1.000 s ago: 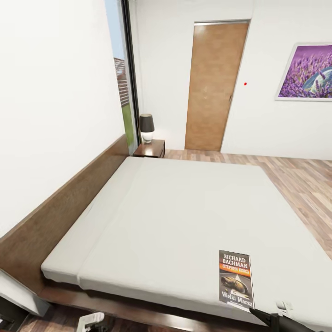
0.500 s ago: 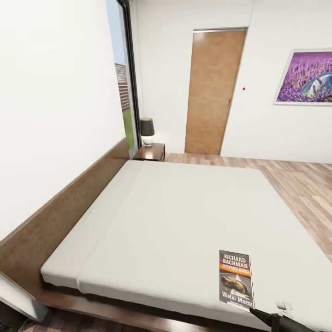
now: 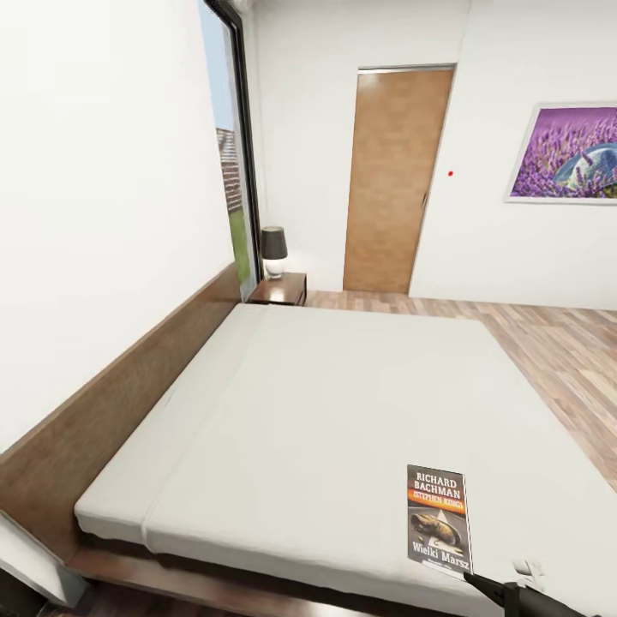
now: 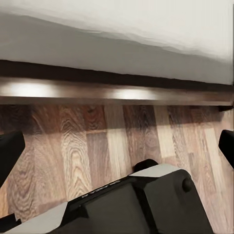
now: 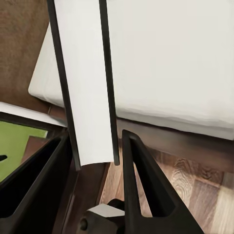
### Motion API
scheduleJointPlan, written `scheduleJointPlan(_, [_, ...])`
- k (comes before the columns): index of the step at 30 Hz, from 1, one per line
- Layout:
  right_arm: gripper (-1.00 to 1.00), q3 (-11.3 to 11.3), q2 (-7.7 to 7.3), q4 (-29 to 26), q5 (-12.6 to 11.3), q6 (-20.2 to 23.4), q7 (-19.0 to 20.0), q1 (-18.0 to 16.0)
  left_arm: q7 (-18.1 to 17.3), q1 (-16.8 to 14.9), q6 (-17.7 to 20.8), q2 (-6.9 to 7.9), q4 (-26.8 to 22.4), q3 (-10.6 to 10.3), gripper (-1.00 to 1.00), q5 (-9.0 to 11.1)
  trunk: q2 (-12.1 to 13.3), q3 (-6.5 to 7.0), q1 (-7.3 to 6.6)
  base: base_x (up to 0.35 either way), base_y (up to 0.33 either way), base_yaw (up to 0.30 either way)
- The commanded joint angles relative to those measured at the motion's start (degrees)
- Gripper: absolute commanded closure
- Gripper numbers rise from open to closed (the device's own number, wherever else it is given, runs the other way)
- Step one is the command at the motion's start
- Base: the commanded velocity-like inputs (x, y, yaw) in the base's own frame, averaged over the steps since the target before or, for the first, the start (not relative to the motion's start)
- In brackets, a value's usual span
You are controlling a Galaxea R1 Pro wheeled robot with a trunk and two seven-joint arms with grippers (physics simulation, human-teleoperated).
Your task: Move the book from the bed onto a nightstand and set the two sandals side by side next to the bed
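Your right gripper (image 5: 95,161) is clamped on the bottom edge of the book (image 3: 439,519), its two dark fingers (image 5: 141,185) pinching the white pages in the wrist view. Your left gripper (image 4: 117,156) is spread wide over the wood floor (image 4: 97,146), just beside the bed's dark frame (image 4: 117,90). Going left to right up top: white wall, long brown headboard (image 3: 111,386), tall window (image 3: 236,171), then the lamp (image 3: 273,250) on the nightstand (image 3: 281,290) in the far corner. The off-white mattress (image 3: 343,403) is bare. Further right: brown door (image 3: 394,180), lavender picture (image 3: 570,154).
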Motion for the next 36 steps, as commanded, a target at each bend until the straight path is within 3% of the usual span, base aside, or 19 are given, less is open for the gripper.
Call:
scheduleJointPlan(1, [1.00, 0.44, -0.05, -0.02, -0.56, 0.16, 0.11, -0.05, -0.42, -0.05, -0.26, 0.00, 0.05, 0.86, -1.00, -0.27, -0.10, -0.02, 0.03, 0.000, 0.000, 0.000])
scheduleJointPlan(11, [1.00, 0.44, -0.05, 0.00, -0.56, 0.16, 0.11, -0.05, -0.27, -0.05, -0.29, -0.08, 0.01, 1.70, -1.00, -0.47, -0.10, 0.92, 0.03, 0.000, 0.000, 0.000])
scheduleJointPlan(18, [1.00, 0.52, -0.05, 0.01, -0.54, 0.16, 0.00, -0.04, 2.68, -0.05, -0.29, -0.20, -0.01, 1.57, -1.00, -0.54, -0.10, 1.57, 0.03, 0.000, 0.000, 0.000])
scheduleJointPlan(36, [1.00, 0.52, -0.05, -0.01, -0.54, 0.16, -0.01, -0.06, 3.07, -0.05, -0.29, -1.01, -0.01, 1.52, -1.00, -0.74, -0.10, 3.25, 0.03, 0.000, 0.000, 0.000])
